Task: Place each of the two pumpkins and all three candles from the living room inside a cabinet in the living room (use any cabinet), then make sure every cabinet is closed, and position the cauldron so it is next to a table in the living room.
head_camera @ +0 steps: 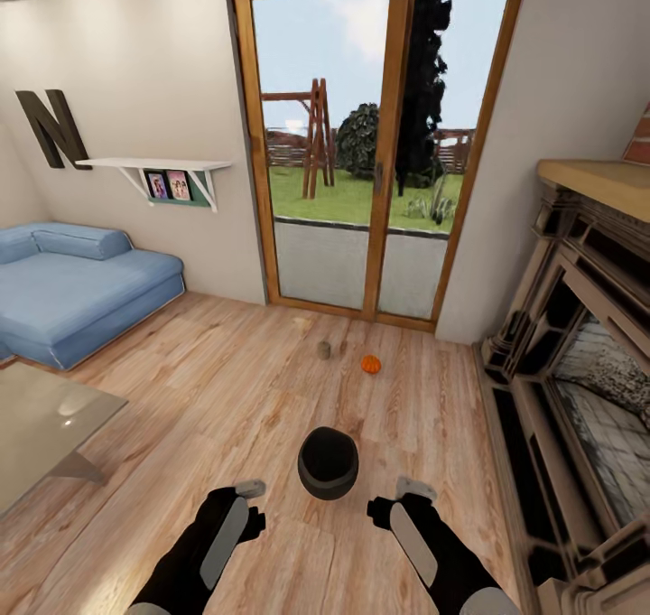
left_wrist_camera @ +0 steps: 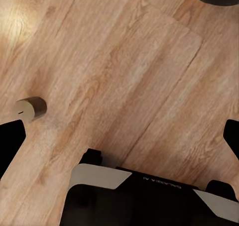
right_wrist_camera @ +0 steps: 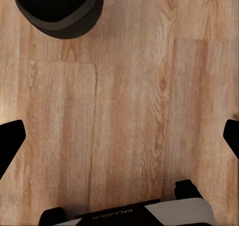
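The round black pot, the cauldron (head_camera: 328, 462), sits on the wooden floor (head_camera: 226, 389) between the left claw (head_camera: 242, 499) and the right claw (head_camera: 404, 496). Both claws are wide apart and hold nothing. If they squeeze unevenly, I think the pot could tip or slide. Farther off, near the glass door (head_camera: 361, 145), lie one small orange pumpkin (head_camera: 370, 364) and one little grey-beige candle (head_camera: 324, 350). The shiny grey glass table (head_camera: 41, 425) is at the left, by a blue sofa (head_camera: 77, 285).
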Tool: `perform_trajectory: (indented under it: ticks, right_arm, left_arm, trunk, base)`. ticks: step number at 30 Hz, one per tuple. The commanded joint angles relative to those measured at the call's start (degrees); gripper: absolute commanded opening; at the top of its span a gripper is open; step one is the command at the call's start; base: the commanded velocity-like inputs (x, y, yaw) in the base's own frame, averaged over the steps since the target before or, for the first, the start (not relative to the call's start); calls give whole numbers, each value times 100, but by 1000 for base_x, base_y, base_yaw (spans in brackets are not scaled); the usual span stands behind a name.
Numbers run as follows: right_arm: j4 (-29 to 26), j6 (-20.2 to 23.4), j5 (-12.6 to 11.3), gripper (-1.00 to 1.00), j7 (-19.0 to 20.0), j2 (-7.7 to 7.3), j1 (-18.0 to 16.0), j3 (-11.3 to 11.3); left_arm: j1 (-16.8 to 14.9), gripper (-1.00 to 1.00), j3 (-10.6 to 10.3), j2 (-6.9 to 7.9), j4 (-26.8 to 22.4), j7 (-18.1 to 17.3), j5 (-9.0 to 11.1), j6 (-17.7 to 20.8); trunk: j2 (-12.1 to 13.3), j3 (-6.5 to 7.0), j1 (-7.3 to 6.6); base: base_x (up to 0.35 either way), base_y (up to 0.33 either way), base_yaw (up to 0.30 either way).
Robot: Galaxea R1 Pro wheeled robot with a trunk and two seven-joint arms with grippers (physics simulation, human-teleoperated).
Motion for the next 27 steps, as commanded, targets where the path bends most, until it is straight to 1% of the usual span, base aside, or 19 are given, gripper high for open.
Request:
perform_trajectory:
  ticks: [1, 4, 7, 12, 18, 25, 27]
  right_arm:
    - [-11, 44, -56, 100, -60, -2, -7, 22]
    - [-15, 93, -31, 100, -64, 4, -9, 19]
    - [-42, 106, -23, 100, -52, -8, -8, 21]
    - [-58, 99, 1, 100, -49, -2, 0, 51]
    - [-60, 101, 6, 100, -48, 2, 1, 63]
    - [-58, 104, -1, 100, -41, 46, 1, 87]
    - [-52, 143, -12, 100, -29, 10, 1, 66]
  left_arm:
    - [-7, 100, -29, 1, 0, 59, 60, -4]
    - [-11, 100, -56, -5, 8, 48, 54, -33]
    - [-12, 100, -60, -3, 11, 44, 53, -42]
    - [-12, 100, -62, -2, 11, 43, 55, -44]
    - [-12, 100, -56, -10, 11, 53, 61, -38]
    - [-9, 100, -46, -32, 11, 60, 55, -43]
    - [-11, 100, -52, -29, 11, 61, 45, -44]
  trunk:
    - [-9, -10, 2]
    - [-9, -10, 2]
    - [-9, -10, 2]
    - [-9, -10, 2]
    - [-9, -10, 2]
    - [-9, -10, 2]
    - [-9, -10, 2]
  base:
    - [0, 0, 0]
    - [11, 0, 0]
    - [205, 0, 0]
    - [322, -13, 0]
    - [331, -130, 0]
    - [341, -40, 0]
    - [350, -1, 0]
